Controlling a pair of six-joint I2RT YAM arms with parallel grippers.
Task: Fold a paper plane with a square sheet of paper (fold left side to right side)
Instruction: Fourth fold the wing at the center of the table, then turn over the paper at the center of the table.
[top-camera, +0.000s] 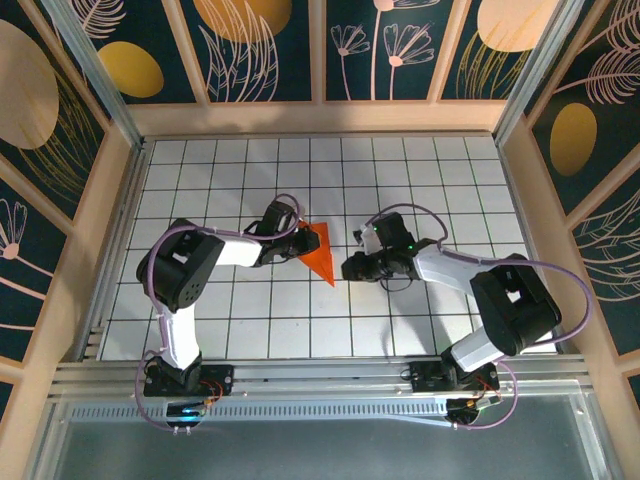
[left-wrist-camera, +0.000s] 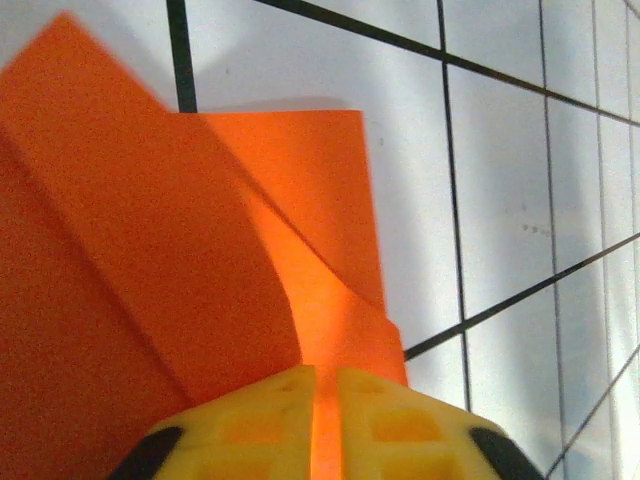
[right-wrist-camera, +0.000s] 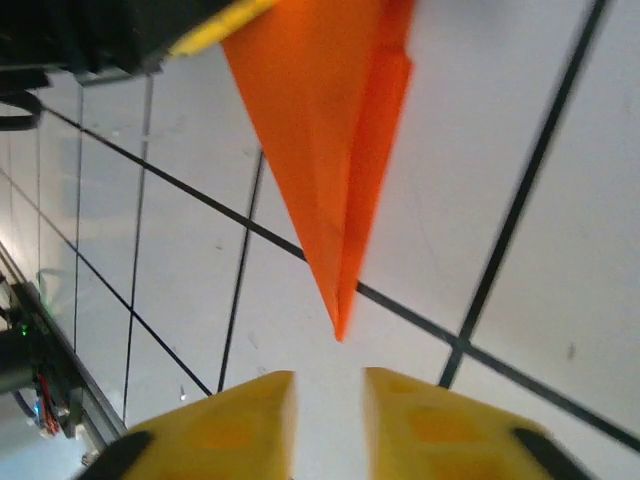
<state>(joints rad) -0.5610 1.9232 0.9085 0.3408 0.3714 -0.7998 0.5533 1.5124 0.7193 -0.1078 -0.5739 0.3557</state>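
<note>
Paper (top-camera: 320, 250) is folded to a narrow wedge and lies on the table (top-camera: 450, 180) between the two arms. The long axis runs from the wide end at the far side to the tip at the near side, canted slightly right.

The wide end is covered by the left gripper (top-camera: 290, 243). In the left wrist view its jaws (left-wrist-camera: 325, 375) are almost together, with an orange paper (left-wrist-camera: 200, 250) edge seen in the slit. Clamped or just released cannot be told.

Right gripper (top-camera: 350, 267) is parted narrowly, with nothing held. It is placed just right of the tip, apart from it. In the right wrist view the paper (right-wrist-camera: 330, 130) tip is aimed straight at the gap of the gripper (right-wrist-camera: 328, 378), just short of it.

Judgement: the tip end is best reached by the right gripper and the wide end by the left. The next crease is expected along the long axis.
</note>
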